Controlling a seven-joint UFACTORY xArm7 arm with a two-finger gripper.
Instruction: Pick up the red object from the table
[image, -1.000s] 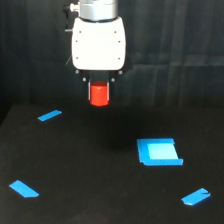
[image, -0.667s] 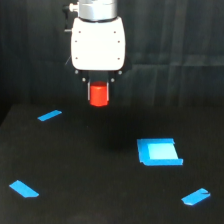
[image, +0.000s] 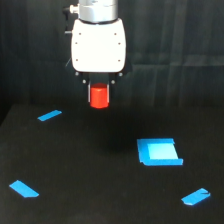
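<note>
The red object (image: 99, 96) is a small bright red-orange stubby block. It hangs under the white gripper body, held between the dark fingers of my gripper (image: 99, 98). The gripper is shut on it. Block and gripper are well above the black table (image: 90, 170), over its far part toward the exterior view's left. The fingers are mostly hidden beside the block.
A blue square patch (image: 159, 152) lies on the table at the exterior view's right. Blue tape strips lie at the far left (image: 49, 115), near left (image: 24, 189) and near right (image: 196, 197). A dark curtain hangs behind.
The gripper with the red block has lowered very slightly; otherwise nothing has visibly moved.
</note>
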